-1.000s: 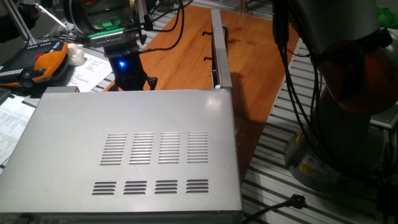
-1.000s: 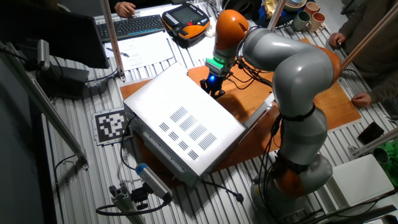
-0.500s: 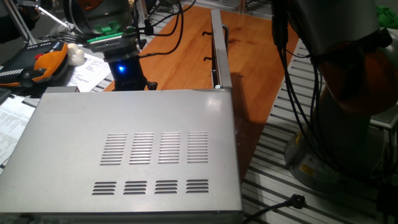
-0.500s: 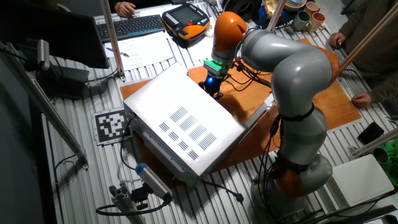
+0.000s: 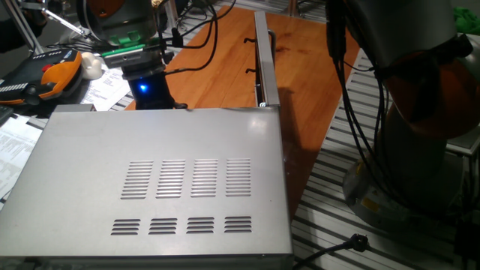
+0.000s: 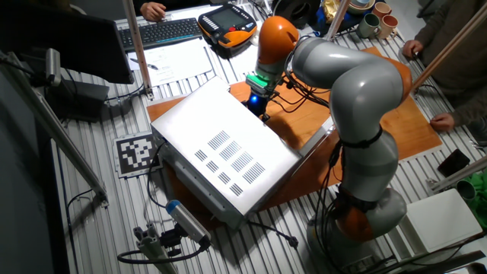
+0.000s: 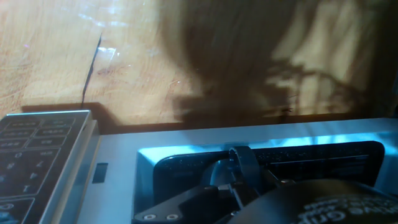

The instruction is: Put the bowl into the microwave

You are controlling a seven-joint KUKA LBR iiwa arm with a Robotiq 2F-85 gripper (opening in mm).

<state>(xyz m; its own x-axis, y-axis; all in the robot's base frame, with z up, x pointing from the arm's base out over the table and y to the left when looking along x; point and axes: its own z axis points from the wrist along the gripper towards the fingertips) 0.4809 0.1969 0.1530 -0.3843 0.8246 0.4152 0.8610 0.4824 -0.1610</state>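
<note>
The microwave [image 5: 157, 180] is a large silver-grey box with vent slots on its top; it also shows in the other fixed view [image 6: 221, 152]. Its door [image 5: 262, 60] stands open, edge-on over the wooden board. My gripper [image 5: 166, 102] hangs just past the microwave's front edge with a blue light on its body, and shows in the other fixed view [image 6: 261, 113] too. The hand view shows the keypad [image 7: 31, 149], the blue-lit front opening and dark gripper parts [image 7: 236, 180]. A bowl is visible at the far edge, beside the mugs. I cannot tell how the jaws stand.
An orange teach pendant [image 5: 52, 75], a white lump [image 5: 91, 66] and papers lie behind the microwave. A keyboard [image 6: 163, 32] and mugs [image 6: 373, 23] sit at the far edge. The arm's base [image 6: 365, 221] and cables stand beside the wooden board [image 5: 300, 82].
The gripper has shifted a little in toward the microwave's front, left and down in both fixed views. The microwave and its door have not moved.
</note>
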